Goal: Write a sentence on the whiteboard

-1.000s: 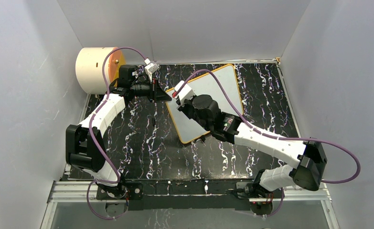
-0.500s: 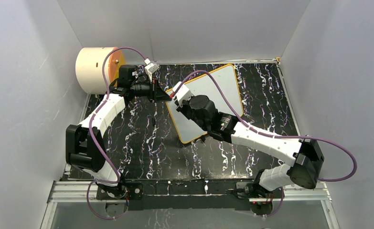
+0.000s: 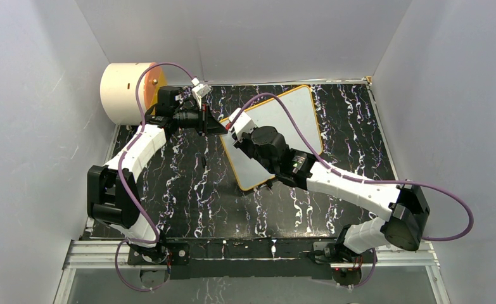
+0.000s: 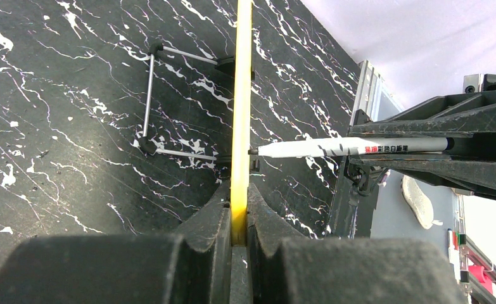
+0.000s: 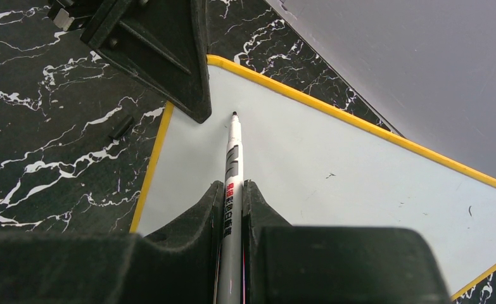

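With the whiteboard (image 3: 302, 104), upper centre in the top view, pinched at its frame by the left tool (image 4: 239, 196) and a marker (image 5: 234, 149) clamped in the right tool (image 5: 232, 190), tip possibly touching, 0 words are seen written.

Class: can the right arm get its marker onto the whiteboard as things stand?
Probably yes: the marker in the right gripper points at bare whiteboard, beside the left gripper clamping its frame.

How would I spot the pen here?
Find the flat white board with the orange-yellow frame on the black marbled table. Near its left corner, the right arm's tool grips a slim white marker pen, the only thin white stick with a black tip.
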### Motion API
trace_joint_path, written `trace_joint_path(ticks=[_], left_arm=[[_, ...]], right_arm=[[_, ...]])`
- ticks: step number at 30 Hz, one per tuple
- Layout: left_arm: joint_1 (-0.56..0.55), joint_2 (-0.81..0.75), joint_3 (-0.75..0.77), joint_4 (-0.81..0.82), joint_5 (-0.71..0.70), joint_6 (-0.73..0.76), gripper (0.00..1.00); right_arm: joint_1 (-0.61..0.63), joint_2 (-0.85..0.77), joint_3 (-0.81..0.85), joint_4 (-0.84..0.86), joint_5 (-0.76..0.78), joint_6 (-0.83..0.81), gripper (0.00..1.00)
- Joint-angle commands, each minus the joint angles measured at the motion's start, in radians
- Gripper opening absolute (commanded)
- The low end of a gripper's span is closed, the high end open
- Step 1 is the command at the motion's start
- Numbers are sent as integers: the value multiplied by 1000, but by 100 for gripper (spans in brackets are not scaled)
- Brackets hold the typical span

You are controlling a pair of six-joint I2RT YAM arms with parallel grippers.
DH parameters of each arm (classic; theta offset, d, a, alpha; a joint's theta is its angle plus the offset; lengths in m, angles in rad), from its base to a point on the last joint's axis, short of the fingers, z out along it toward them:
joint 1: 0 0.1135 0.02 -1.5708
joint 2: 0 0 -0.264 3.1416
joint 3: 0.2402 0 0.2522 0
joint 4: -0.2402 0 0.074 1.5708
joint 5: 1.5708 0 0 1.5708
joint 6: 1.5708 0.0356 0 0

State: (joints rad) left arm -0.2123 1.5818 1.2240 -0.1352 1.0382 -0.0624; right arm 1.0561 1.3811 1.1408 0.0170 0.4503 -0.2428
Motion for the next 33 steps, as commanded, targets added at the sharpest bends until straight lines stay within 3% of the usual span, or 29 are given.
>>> trace_joint_path(ticks=[1, 33], left_arm=[[-3, -19, -23, -40, -1, 46, 0], [-4, -22, -21, -38, 6, 45, 0]], right_arm=[[5, -3, 54, 36, 17, -4, 0], [5, 19, 74, -59, -46, 6, 0]])
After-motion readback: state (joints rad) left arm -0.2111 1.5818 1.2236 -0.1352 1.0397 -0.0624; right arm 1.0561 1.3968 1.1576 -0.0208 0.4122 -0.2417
